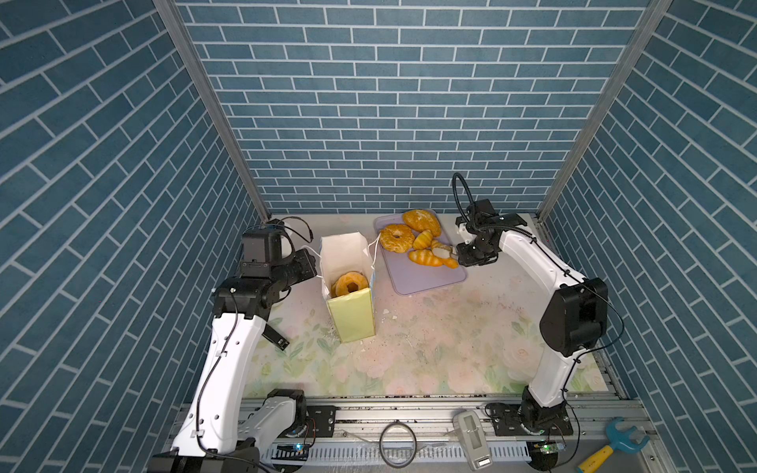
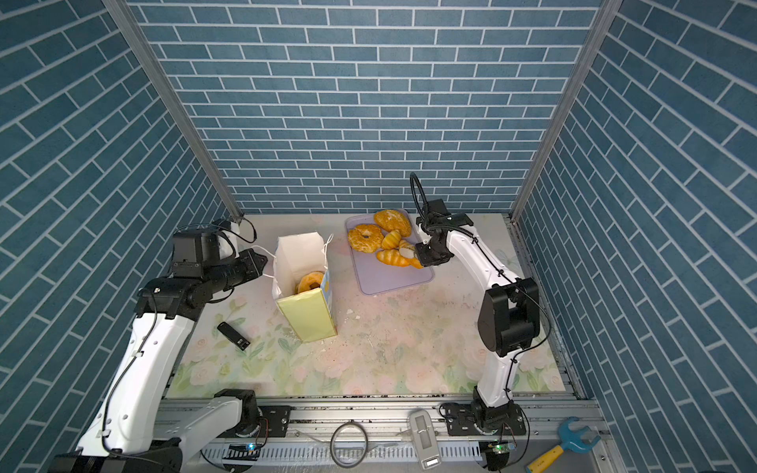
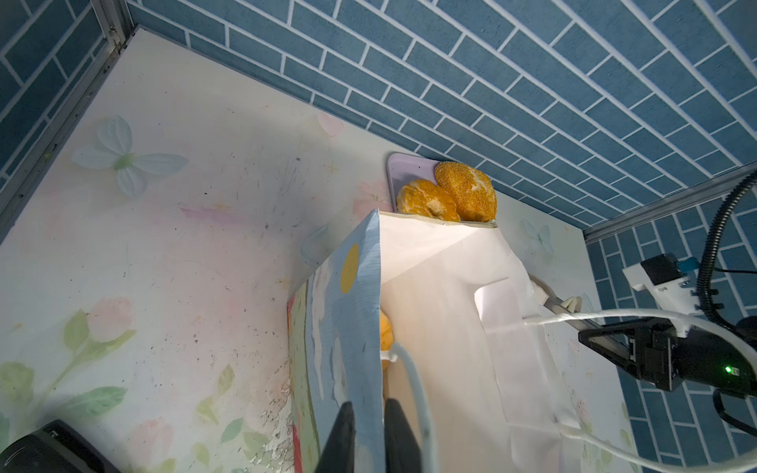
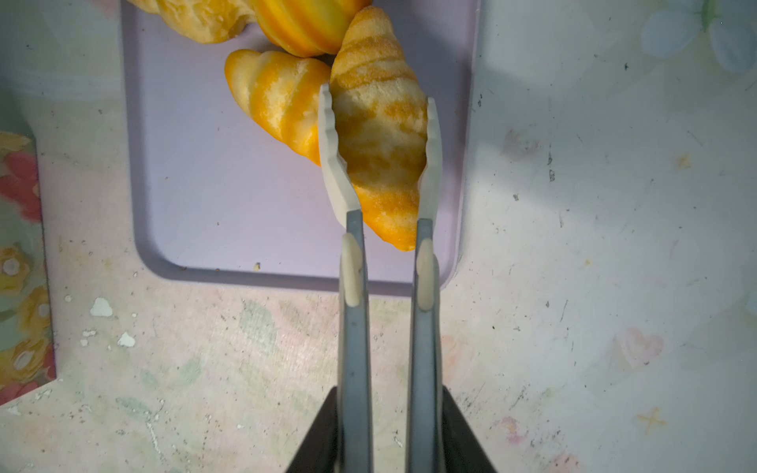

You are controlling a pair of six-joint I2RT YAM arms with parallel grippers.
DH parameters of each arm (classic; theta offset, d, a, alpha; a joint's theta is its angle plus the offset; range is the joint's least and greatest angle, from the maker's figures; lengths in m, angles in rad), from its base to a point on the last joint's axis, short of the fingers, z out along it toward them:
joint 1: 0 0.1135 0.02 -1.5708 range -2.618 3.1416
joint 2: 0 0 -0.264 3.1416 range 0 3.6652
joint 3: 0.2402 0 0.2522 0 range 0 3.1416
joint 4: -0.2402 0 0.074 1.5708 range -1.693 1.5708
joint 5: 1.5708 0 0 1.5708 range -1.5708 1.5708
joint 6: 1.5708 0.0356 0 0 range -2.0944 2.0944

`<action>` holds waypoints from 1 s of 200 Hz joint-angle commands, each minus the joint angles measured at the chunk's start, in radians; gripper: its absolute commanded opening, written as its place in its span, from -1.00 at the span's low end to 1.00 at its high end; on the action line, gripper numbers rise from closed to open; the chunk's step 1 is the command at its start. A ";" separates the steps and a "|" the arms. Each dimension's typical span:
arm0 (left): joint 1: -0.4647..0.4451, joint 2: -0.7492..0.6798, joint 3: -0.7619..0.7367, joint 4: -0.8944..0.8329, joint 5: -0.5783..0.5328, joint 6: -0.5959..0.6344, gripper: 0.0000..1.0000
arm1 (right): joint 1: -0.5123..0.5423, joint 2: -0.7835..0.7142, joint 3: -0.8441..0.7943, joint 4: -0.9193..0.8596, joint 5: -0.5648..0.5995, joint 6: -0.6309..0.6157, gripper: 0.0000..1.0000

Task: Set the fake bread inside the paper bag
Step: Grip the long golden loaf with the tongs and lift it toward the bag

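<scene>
The paper bag (image 1: 352, 315) (image 2: 305, 313) stands open left of centre, and a ring bun (image 1: 349, 283) (image 2: 310, 281) lies inside it. My left gripper (image 1: 313, 262) (image 3: 370, 413) is shut on the bag's light blue wall (image 3: 348, 327) at the rim. More fake bread lies on the lavender tray (image 1: 426, 278) (image 4: 229, 196): a ring bun (image 1: 396, 237), an oval loaf (image 1: 421, 222) and croissants (image 1: 426, 258). My right gripper (image 1: 471, 257) (image 4: 389, 409) is shut on grey tongs (image 4: 354, 327). The tongs' white tips clasp a ridged croissant (image 4: 381, 135) over the tray.
A small black object (image 2: 233, 336) lies on the floral table in front of the left arm. White crumbs (image 4: 100, 307) are scattered near the bag and tray. On the front rail are a white device (image 1: 473, 440), a cable ring (image 1: 397, 444) and a toy wrench (image 1: 614, 444).
</scene>
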 commanded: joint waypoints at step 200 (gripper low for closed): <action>0.004 -0.027 0.009 0.004 -0.003 0.025 -0.65 | 0.414 -0.247 0.492 -0.114 0.083 -0.011 -0.55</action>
